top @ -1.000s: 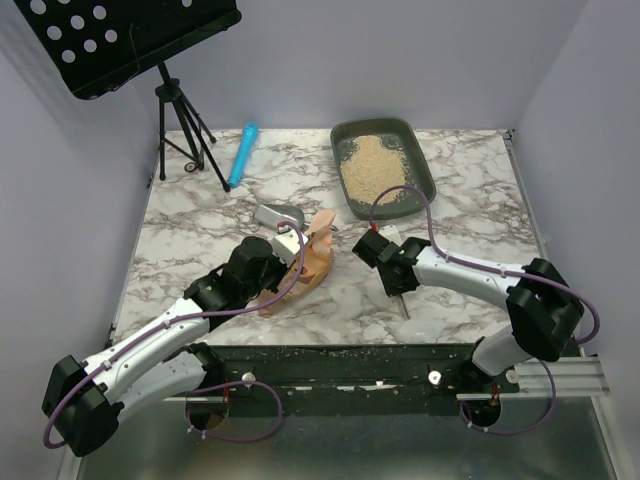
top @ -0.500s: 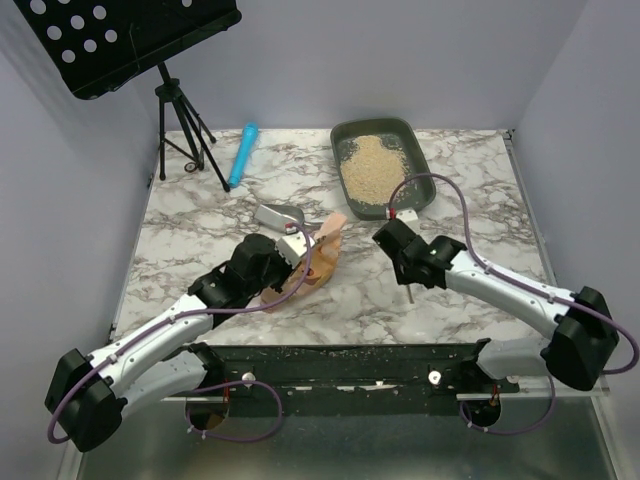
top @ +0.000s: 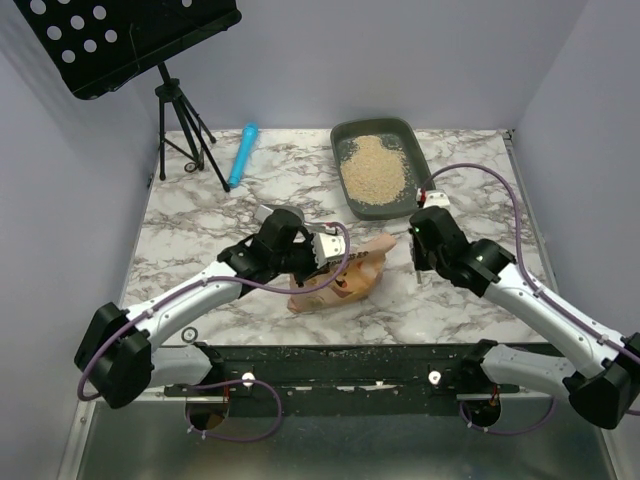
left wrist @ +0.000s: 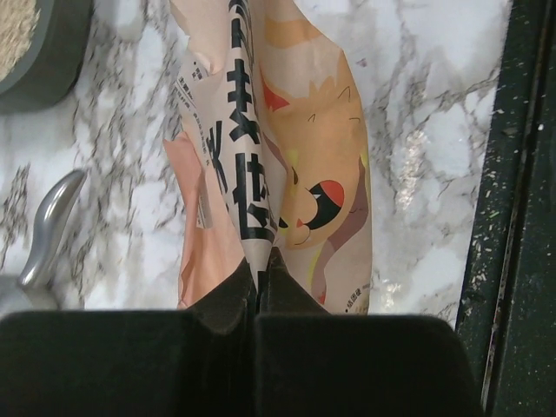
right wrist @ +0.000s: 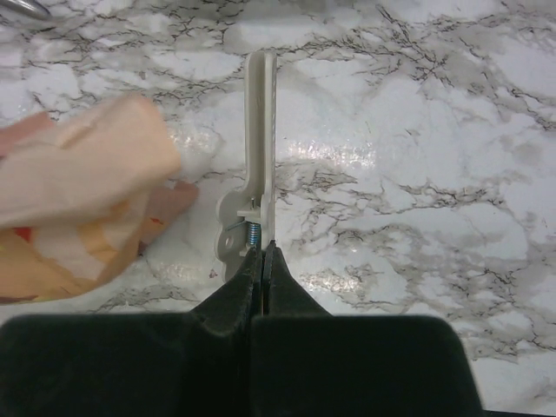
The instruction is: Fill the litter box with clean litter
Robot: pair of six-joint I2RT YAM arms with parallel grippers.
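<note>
The dark grey-green litter box [top: 420, 160] stands at the back of the marble table, with a pile of pale beige clean litter [top: 372, 170] inside it. An orange-pink printed bag [top: 345, 278] lies in the middle of the table, its end toward the right. My left gripper [top: 325, 250] is shut on the bag's edge [left wrist: 287, 174]; its tips [left wrist: 262, 256] pinch the fold. My right gripper [top: 413, 252], just right of the bag, is shut on a beige plastic clip [right wrist: 259, 148] that sticks out ahead of its tips [right wrist: 261, 248].
A silver scoop [top: 278, 215] lies just behind the left gripper, its handle [left wrist: 52, 230] beside the bag. A blue tube [top: 243, 155] lies at the back left next to a black music stand tripod [top: 185, 140]. Purple walls close in both sides.
My left gripper has swung right with the bag, which now lies lower and stretched toward the right. My right gripper has moved right and back with the clip.
</note>
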